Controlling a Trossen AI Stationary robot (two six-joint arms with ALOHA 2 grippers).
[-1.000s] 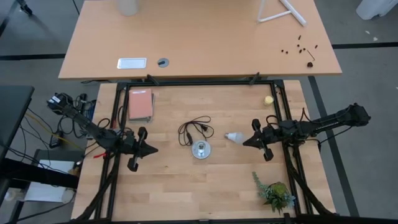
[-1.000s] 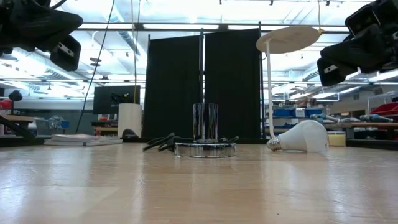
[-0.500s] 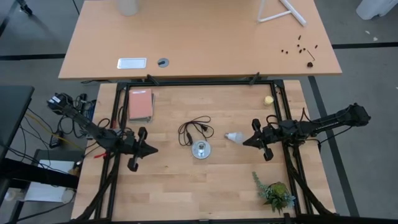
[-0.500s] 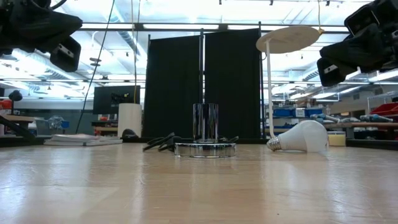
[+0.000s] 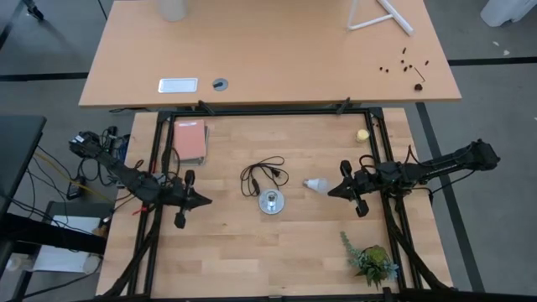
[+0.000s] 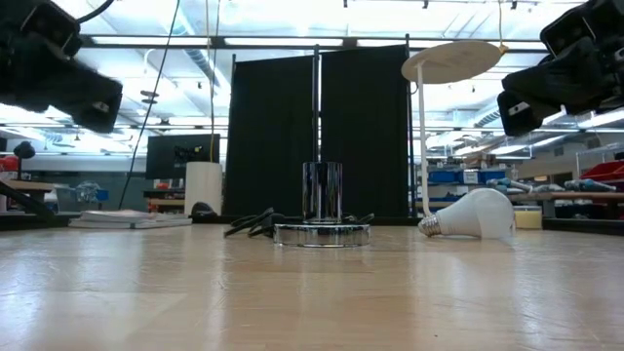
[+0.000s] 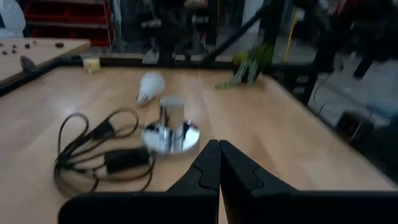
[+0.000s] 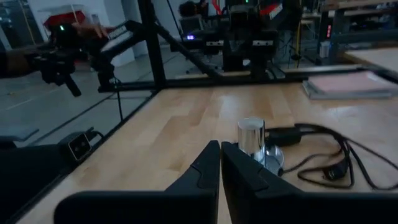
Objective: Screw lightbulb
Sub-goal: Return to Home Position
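Note:
The white lightbulb (image 5: 313, 184) lies on its side on the wooden table, its screw end toward the table's left (image 6: 475, 214) (image 7: 149, 87). The round silver socket base (image 5: 271, 201) (image 6: 322, 220) (image 7: 170, 129) (image 8: 254, 147) stands upright at the table's middle, its black cord (image 5: 262, 175) coiled behind it. My right gripper (image 5: 330, 192) (image 8: 220, 149) hovers shut just right of the bulb, touching nothing. My left gripper (image 5: 208, 201) (image 7: 219, 148) hangs shut at the table's left, pointing toward the socket.
A pink notebook (image 5: 189, 140) lies at the far left, a small yellow ball (image 5: 362, 134) at the far right, a green plant sprig (image 5: 370, 260) at the near right. A black frame (image 5: 268, 111) borders the table. Bare wood lies in front of the socket.
My left gripper has sunk a little and tipped downward, drawing back slightly toward the table's left edge; it stays shut. The bulb and socket have not moved.

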